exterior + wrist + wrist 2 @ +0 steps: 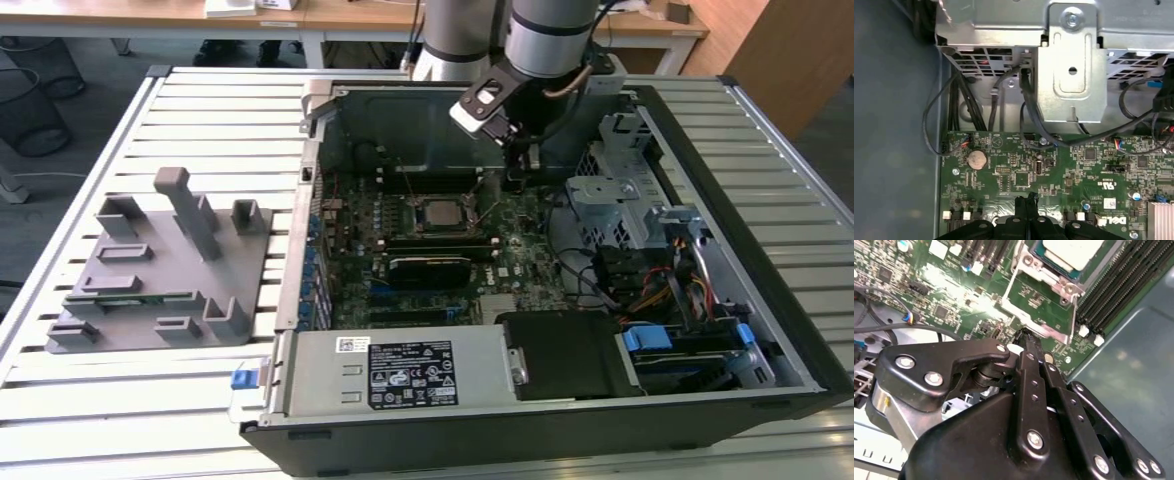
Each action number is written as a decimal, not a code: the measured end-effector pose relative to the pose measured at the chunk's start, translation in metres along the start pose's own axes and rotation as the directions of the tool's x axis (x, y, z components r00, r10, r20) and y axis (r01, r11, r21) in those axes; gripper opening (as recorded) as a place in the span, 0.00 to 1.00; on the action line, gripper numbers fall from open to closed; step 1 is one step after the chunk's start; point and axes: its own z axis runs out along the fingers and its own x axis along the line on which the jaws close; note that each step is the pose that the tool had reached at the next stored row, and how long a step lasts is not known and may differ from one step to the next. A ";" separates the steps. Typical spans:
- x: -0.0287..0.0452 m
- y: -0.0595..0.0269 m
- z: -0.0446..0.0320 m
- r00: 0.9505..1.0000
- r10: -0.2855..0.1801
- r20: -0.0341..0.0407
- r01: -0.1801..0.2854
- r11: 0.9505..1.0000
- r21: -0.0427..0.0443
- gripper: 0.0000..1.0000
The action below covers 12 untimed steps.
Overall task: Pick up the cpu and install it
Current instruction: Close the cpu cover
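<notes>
The cpu (438, 211) is a silvery square chip lying in the motherboard socket in the middle of the open computer case (287, 290). It also appears in the second wrist view, where the cpu (1070, 251) sits inside a metal socket frame (1040, 307). My gripper (521, 168) hangs inside the case, to the exterior view's right of the cpu and a little behind it, apart from it. In both wrist views the black fingers (1030, 352) are pressed together with nothing between them, and the fingertips (1027, 201) hover just above the green board.
A grey plastic fixture (160, 265) stands on the slatted table at the exterior view's left. Inside the case are a metal drive cage (607, 200), a black box (567, 355), memory slots (1114, 295), loose cables (934, 115) and a coin battery (977, 159).
</notes>
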 end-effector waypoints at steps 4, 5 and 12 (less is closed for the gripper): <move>-0.0008 -0.0084 0.0003 1.000 0.000 0.000 0.000 1.000 0.000 0.11; -0.0008 -0.0109 0.0002 1.000 0.000 0.000 0.000 1.000 0.000 0.11; -0.0007 -0.0241 0.0003 1.000 0.000 0.000 0.000 1.000 0.000 0.11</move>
